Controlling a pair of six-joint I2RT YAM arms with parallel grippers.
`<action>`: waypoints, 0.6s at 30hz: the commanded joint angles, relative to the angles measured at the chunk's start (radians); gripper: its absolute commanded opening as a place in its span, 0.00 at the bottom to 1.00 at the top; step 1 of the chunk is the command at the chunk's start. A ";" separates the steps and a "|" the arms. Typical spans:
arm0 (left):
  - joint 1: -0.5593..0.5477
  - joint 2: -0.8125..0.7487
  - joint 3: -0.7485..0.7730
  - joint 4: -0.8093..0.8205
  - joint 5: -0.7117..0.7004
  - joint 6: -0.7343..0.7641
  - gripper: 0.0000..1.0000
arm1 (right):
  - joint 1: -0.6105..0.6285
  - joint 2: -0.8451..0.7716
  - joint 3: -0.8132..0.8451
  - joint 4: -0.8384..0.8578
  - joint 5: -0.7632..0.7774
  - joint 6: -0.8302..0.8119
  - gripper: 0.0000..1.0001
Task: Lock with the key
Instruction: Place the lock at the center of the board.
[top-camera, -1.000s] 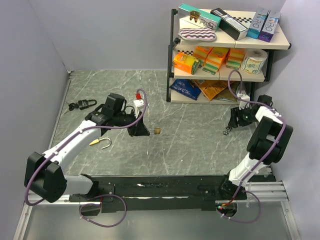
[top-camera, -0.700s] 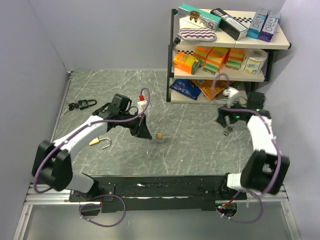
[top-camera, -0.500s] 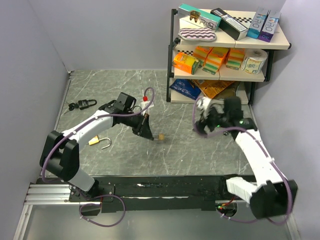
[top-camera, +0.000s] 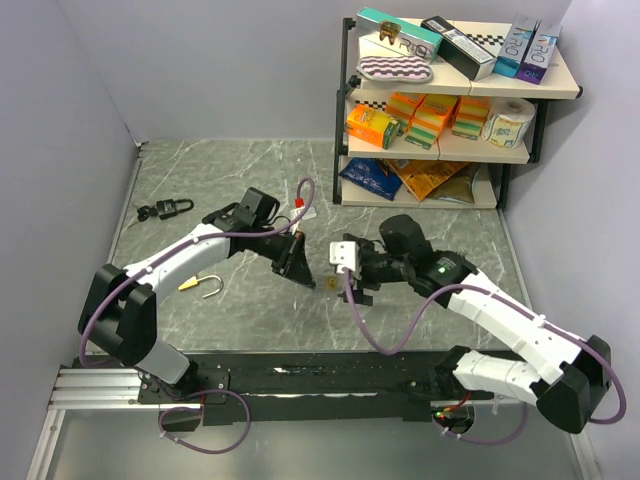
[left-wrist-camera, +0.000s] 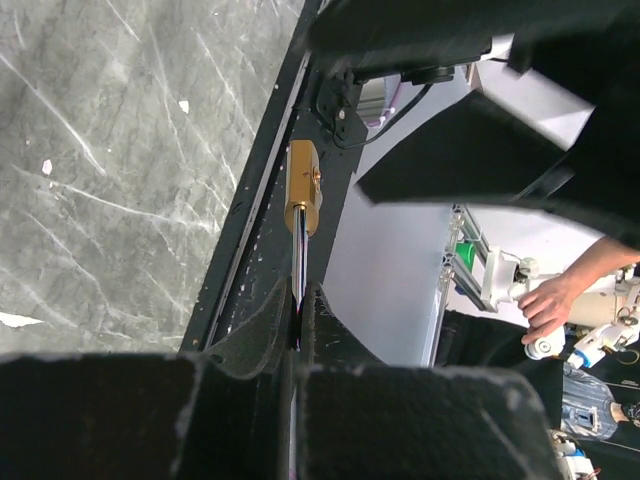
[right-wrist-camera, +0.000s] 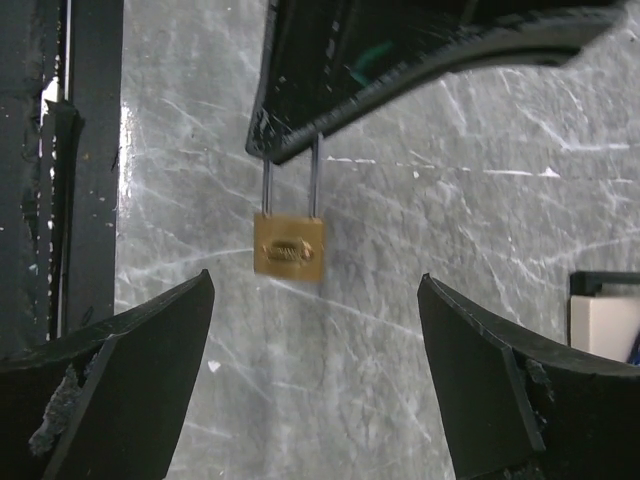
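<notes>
My left gripper (top-camera: 301, 268) was clamped tight on the shackle of the brass padlock (top-camera: 324, 284). The lock body stuck out past my fingertips over the middle of the table (top-camera: 250, 170), toward my right gripper. My right gripper (top-camera: 352, 283) faced the lock with its 2 fingers (right-wrist-camera: 130, 380) spread wide, 1 on each side, touching nothing. Bare marble lay open behind. The shelf (top-camera: 345, 120) stood well apart at the right rear, and 1 unlocked padlock (top-camera: 205, 287) lay on the table to the left.
</notes>
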 joint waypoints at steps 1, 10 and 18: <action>-0.008 -0.049 0.007 0.034 0.035 -0.025 0.01 | 0.067 0.031 0.008 0.080 0.080 -0.024 0.89; -0.010 -0.060 -0.001 0.046 0.026 -0.037 0.01 | 0.138 0.084 0.030 0.095 0.130 -0.035 0.79; -0.010 -0.066 -0.012 0.060 0.023 -0.050 0.01 | 0.150 0.105 0.024 0.114 0.179 -0.027 0.58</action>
